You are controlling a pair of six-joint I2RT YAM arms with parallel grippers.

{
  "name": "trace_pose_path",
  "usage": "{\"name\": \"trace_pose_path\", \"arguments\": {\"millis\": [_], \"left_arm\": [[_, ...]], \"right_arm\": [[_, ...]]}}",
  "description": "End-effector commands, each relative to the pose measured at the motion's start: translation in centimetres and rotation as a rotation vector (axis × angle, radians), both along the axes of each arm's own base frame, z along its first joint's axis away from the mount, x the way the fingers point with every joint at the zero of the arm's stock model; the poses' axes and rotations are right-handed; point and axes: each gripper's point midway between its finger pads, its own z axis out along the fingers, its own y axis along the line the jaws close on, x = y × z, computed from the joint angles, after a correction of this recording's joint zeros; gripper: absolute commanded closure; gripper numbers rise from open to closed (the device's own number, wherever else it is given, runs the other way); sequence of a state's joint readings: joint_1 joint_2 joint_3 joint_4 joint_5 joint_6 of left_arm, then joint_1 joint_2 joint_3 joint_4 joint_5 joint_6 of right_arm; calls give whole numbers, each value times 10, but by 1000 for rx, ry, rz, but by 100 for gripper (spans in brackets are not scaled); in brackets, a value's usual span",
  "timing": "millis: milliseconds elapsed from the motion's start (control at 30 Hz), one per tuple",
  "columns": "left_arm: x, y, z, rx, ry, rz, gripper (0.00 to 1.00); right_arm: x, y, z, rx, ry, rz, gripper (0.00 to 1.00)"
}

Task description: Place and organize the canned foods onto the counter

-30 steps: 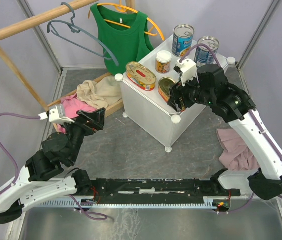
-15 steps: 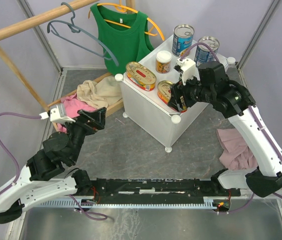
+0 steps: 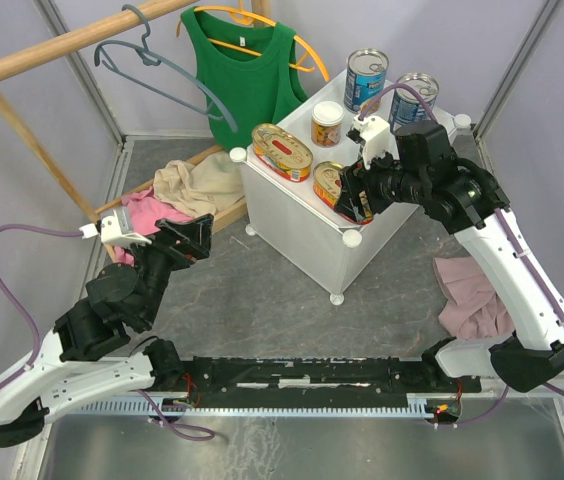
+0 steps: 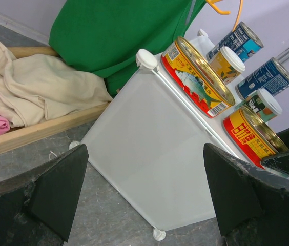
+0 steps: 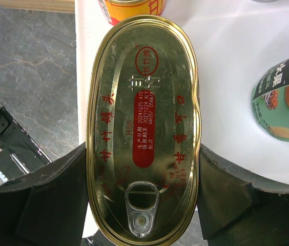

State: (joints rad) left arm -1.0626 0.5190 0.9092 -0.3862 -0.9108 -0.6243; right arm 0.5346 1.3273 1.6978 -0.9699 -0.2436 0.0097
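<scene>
The counter [image 3: 297, 215] is a white cube cabinet right of centre. On its top stand two tall blue-labelled cans [image 3: 366, 80] [image 3: 414, 95], a small white-lidded can [image 3: 327, 123] and a flat oval gold tin [image 3: 282, 152]. A second oval tin [image 5: 142, 128] lies flat at the front corner of the counter top [image 5: 226, 51], with my right gripper [image 5: 142, 195] shut on its long sides. Beside it stands another small can [image 5: 283, 102]. My left gripper [image 4: 144, 195] hangs open low on the left, facing the counter's side [image 4: 149, 154], with nothing in it.
A wooden tray [image 3: 224, 212] of clothes lies left of the counter. A green tank top [image 3: 242, 70] hangs on an orange hanger behind it, by a wooden rail [image 3: 72, 45]. A pink cloth [image 3: 472, 295] lies on the floor at the right.
My right gripper is still over the counter's front corner with the oval tin in it. The left arm has not moved.
</scene>
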Motion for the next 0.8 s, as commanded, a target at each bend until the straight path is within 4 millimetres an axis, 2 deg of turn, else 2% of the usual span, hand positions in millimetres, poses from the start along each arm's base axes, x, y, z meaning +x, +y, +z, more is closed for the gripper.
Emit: {"name": "trace_pose_path", "arguments": {"millis": [0, 767], "left_arm": [[0, 2, 17, -35, -34, 10, 1], [1, 0, 14, -37, -28, 3, 1]], "right_arm": [[5, 6, 28, 59, -83, 18, 99], [-1, -3, 23, 28, -74, 5, 99]]}}
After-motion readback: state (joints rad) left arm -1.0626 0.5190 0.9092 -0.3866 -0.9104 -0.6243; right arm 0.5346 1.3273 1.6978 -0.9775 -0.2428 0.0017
